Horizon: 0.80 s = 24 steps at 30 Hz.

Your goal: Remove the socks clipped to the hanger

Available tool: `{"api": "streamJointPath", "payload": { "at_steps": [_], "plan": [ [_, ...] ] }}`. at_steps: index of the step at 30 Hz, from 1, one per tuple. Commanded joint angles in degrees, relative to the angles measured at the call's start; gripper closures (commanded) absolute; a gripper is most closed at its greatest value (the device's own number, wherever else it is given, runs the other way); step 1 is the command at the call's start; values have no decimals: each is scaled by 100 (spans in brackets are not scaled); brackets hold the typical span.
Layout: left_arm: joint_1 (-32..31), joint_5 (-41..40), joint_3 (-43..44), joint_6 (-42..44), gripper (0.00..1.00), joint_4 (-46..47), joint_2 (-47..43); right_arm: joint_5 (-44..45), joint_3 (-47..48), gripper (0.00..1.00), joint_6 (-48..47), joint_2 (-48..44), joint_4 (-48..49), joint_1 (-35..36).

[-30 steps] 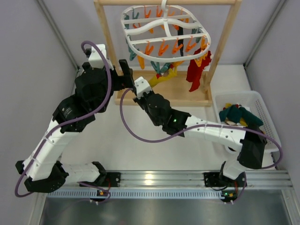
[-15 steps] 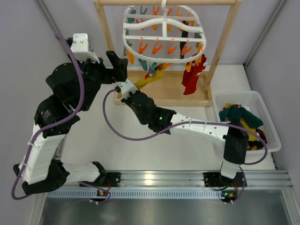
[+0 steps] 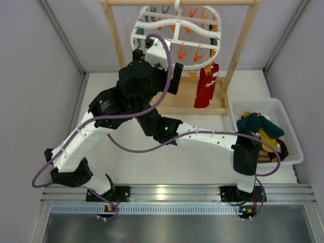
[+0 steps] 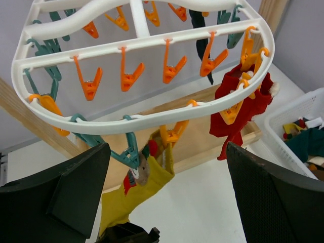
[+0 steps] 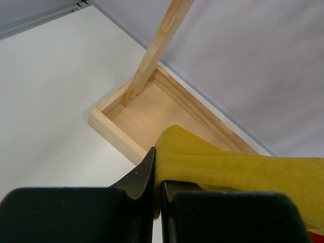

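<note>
mustard sock (image 5: 243, 167) pinched in the right gripper (image 5: 158, 177); left gripper (image 4: 167, 197) gapes wide below hanger (image 4: 142, 120).

Overhead from behind, left wrist under hanger (image 4: 152, 119), right wrist low holding yellow sock (image 5: 243, 169)

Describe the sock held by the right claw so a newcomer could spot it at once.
From the wooden stand hangs a white oval hanger fringed with orange and teal clips. Below the hanger's rim droops a mustard yellow sock, its lower end pinched in the right claw. No other clipped sock is yellow; the neighbouring red sock hangs free.
</note>
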Motion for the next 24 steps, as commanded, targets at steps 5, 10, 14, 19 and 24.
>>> {"api": "streamJointPath", "payload": {
  "at_steps": [5,10,14,19,24],
  "plan": [
    [-344,-898,194,98,2,42,128,-96,-77,100,353,-199,192,128],
    [-388,-1066,26,-148,7,51,189,-157,-323,100,538,-419,227,119],
    [-388,-943,-35,-333,10,42,225,-175,-385,100,661,-516,157,119],
    [-397,-1014,-184,-386,13,51,295,-175,-490,100,776,-630,156,119],
    [-397,-1022,-150,-404,16,51,418,-158,-657,100,802,-771,262,128]
  ]
}}
